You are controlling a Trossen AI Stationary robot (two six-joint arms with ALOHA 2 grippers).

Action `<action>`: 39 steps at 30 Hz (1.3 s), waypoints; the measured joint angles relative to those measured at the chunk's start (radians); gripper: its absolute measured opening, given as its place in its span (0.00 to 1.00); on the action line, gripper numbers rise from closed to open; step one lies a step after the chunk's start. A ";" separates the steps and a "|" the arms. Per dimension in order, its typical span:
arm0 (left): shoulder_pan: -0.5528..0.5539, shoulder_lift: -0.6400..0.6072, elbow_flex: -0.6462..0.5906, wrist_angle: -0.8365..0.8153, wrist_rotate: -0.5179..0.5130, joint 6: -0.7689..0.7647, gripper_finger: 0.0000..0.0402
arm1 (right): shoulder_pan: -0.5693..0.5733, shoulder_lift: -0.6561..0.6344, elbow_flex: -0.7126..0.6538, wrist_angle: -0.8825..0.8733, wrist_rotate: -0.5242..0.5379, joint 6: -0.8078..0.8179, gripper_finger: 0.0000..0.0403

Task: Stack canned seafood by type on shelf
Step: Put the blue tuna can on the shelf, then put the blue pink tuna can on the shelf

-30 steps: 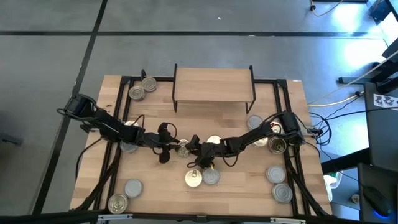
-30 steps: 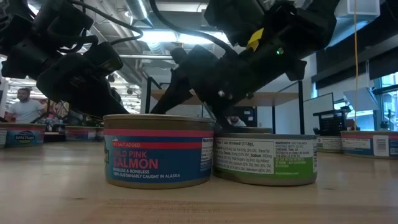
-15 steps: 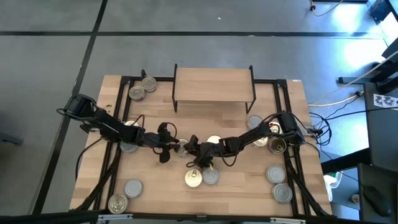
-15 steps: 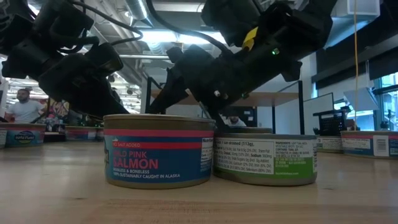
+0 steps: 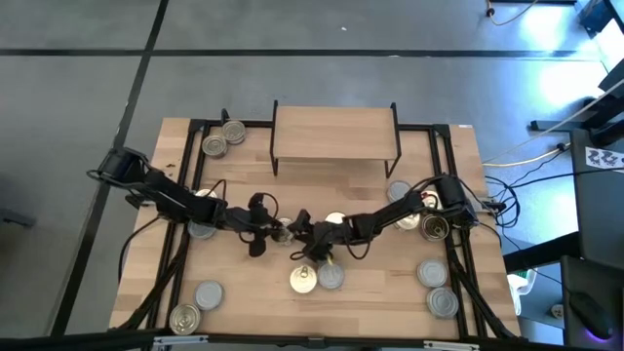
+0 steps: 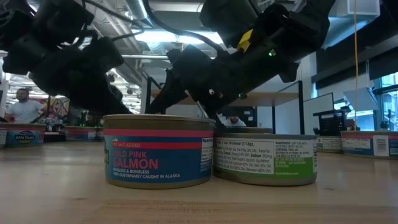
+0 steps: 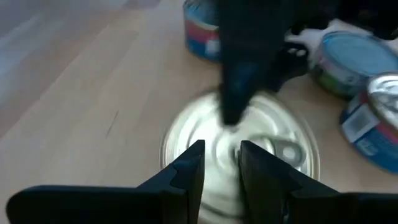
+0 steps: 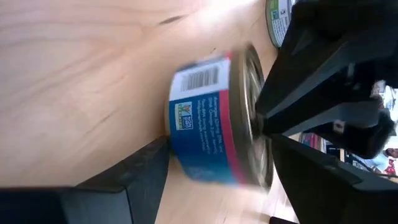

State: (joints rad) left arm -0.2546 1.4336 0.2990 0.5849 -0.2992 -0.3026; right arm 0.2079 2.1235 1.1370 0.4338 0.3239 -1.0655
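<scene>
A person (image 6: 23, 107) stands beyond the wooden table (image 5: 390, 292)

A robotics lab or workshop: grey concrete floor (image 5: 78, 107), loose cables (image 5: 546, 156), ceiling strip lights (image 6: 161, 37), a person (image 6: 23, 106) at benches behind

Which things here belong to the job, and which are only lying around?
Job: cans, e.g. salmon can and green-label can; empty shelf; left gripper and right gripper, both at one can mid-table.

Lying about: cables beside the table.
</scene>
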 joint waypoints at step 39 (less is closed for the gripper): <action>0.000 -0.142 -0.012 -0.337 -0.007 -0.065 0.25 | 0.000 0.002 -0.004 0.035 -0.057 0.108 0.69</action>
State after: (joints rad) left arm -0.2543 1.2915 0.2871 0.2483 -0.3060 -0.3680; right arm 0.2081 2.1254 1.1332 0.4688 0.2670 -0.9579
